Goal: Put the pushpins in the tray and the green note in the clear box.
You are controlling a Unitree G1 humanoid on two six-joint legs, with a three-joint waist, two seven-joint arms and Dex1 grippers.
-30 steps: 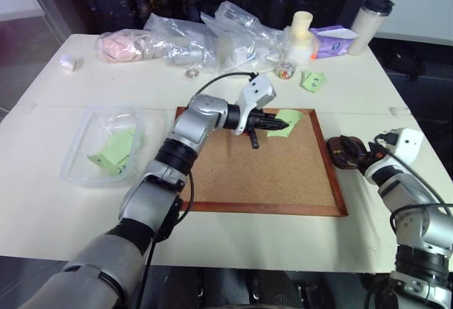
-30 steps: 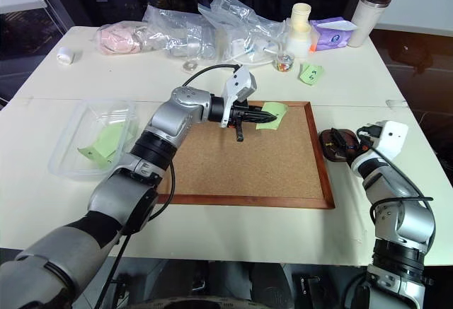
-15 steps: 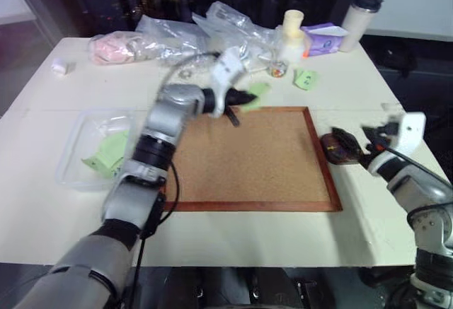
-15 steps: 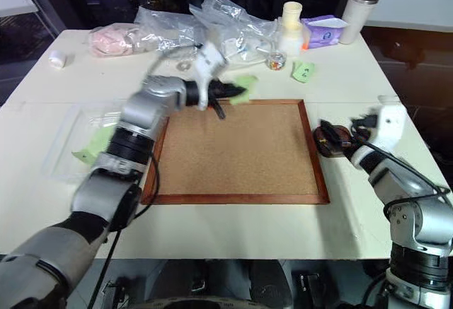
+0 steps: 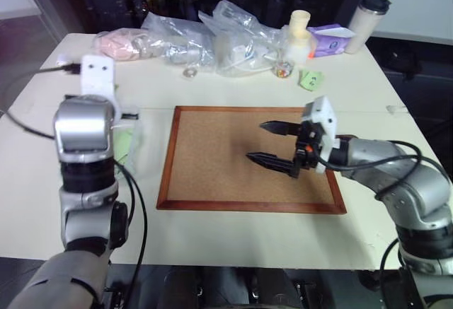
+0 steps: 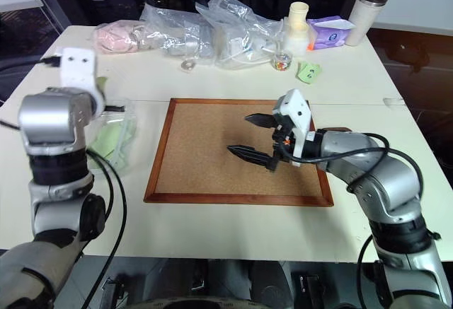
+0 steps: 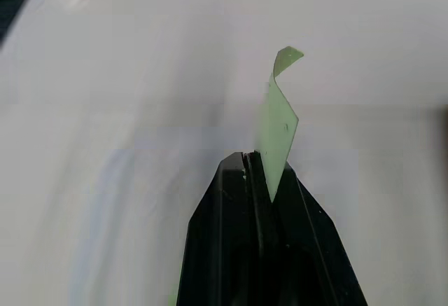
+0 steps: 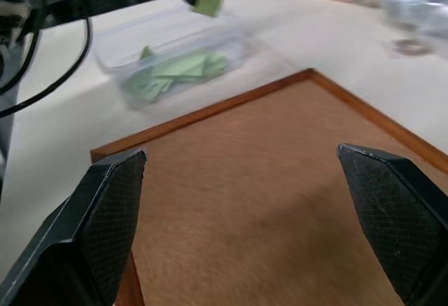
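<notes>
Your bench (image 5: 233,245) carries the cork board (image 5: 233,175). Above it the right gripper (image 5: 272,143) hovers, fingers released and empty. The clear box (image 8: 175,57) sits beside the board. Your left gripper (image 7: 264,180) is clenched, grasping the green note (image 7: 280,127).

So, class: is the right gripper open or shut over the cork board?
Open: the right gripper has its fingers spread wide, empty, above the cork board.

Left pincer (image 7: 260,180) pinched closed, raised; right pincer (image 5: 272,143) spread wide
</notes>
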